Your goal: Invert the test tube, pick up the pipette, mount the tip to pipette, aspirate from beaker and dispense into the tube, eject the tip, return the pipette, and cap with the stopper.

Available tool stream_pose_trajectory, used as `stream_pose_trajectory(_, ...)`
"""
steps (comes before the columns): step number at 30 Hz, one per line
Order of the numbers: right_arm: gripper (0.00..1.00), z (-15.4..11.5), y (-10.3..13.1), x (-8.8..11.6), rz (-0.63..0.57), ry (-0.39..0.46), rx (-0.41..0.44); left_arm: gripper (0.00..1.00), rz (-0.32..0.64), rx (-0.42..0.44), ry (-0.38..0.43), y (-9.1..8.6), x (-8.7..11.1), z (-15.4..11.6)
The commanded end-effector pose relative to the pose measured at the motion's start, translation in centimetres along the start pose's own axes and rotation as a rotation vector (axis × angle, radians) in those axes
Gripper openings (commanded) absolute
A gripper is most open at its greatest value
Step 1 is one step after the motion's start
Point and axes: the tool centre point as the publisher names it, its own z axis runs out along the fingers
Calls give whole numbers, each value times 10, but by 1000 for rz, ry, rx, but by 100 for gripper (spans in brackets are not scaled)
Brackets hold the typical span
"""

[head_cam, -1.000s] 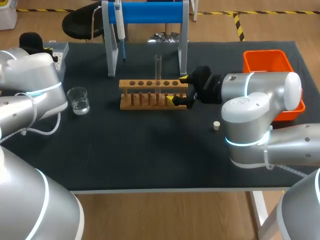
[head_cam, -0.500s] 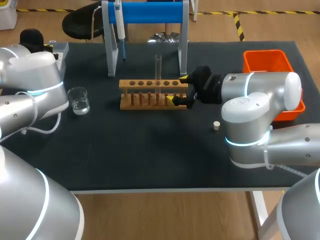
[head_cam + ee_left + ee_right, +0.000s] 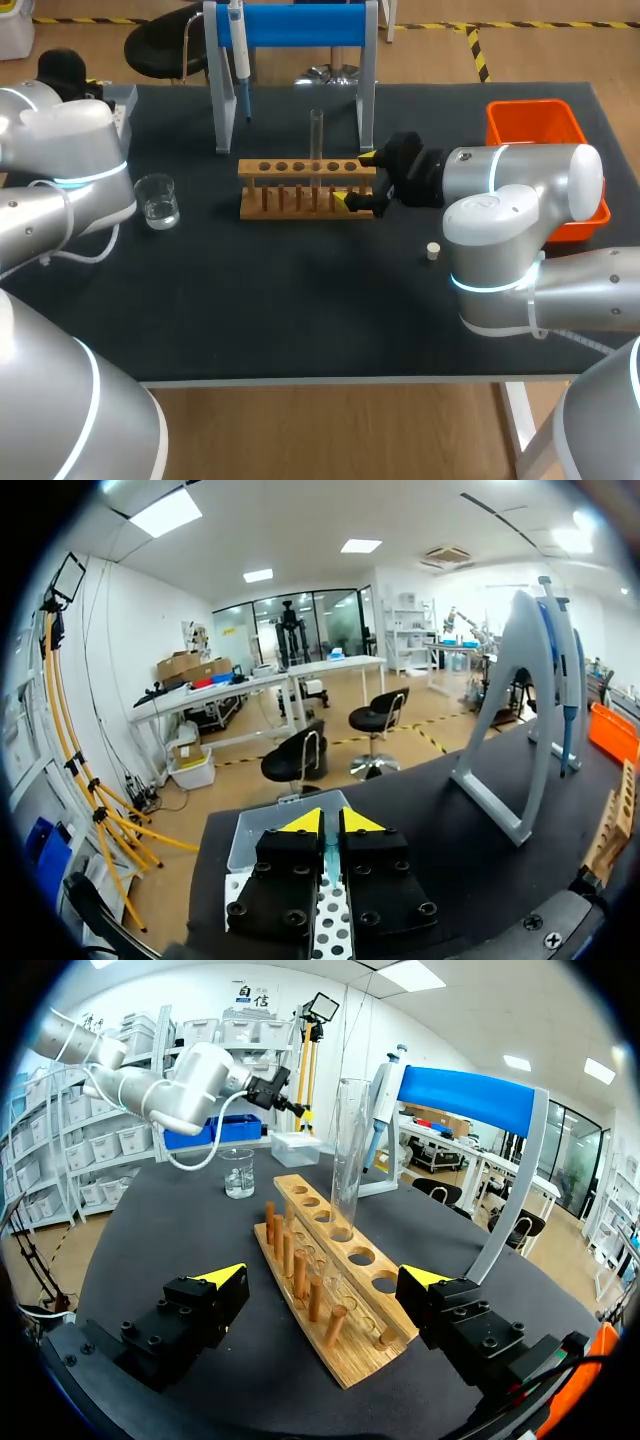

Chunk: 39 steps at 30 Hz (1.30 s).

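Observation:
A clear test tube (image 3: 317, 135) stands upright in the wooden rack (image 3: 300, 187), with its open mouth at the top (image 3: 350, 1150). My right gripper (image 3: 357, 179) is open at the rack's right end, one finger on each side of that end (image 3: 325, 1290), touching nothing. The pipette (image 3: 239, 55) hangs on the blue-topped stand (image 3: 300, 25). The beaker (image 3: 157, 200) with a little water sits left of the rack. A small stopper (image 3: 433, 251) lies on the mat. My left gripper (image 3: 322, 823) is shut on a thin clear object over the tip box (image 3: 270, 828) at the back left.
An orange bin (image 3: 535, 125) stands at the back right, partly behind my right arm (image 3: 520, 190). My left arm (image 3: 70, 160) hangs over the table's left side, close to the beaker. The dark mat (image 3: 300, 300) lies in front of the rack.
My left arm has shifted slightly upwards. The right arm, the test tube and everything else stay as they were.

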Motion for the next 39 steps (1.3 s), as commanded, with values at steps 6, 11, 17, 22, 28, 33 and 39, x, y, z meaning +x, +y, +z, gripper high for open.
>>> stream_pose_trajectory(6,100,0,0,0,0,-1,0,0,17,10,-6,-12,-1,-7)
stream_pose_trajectory(11,100,0,0,0,0,-1,0,0,39,15,1,-19,0,-11)
stream_pose_trajectory(17,100,0,0,0,0,-1,0,0,112,-10,89,-28,9,-23)
stream_pose_trajectory(22,100,0,0,0,0,-1,0,0,168,-9,215,-35,21,-35)
stream_pose_trajectory(28,100,0,0,0,0,-1,0,0,168,-9,215,-35,21,-35)
stream_pose_trajectory(33,100,0,0,0,0,-1,0,0,168,-9,215,-35,21,-35)
stream_pose_trajectory(39,100,0,0,0,0,-1,0,0,168,-9,215,-35,21,-35)
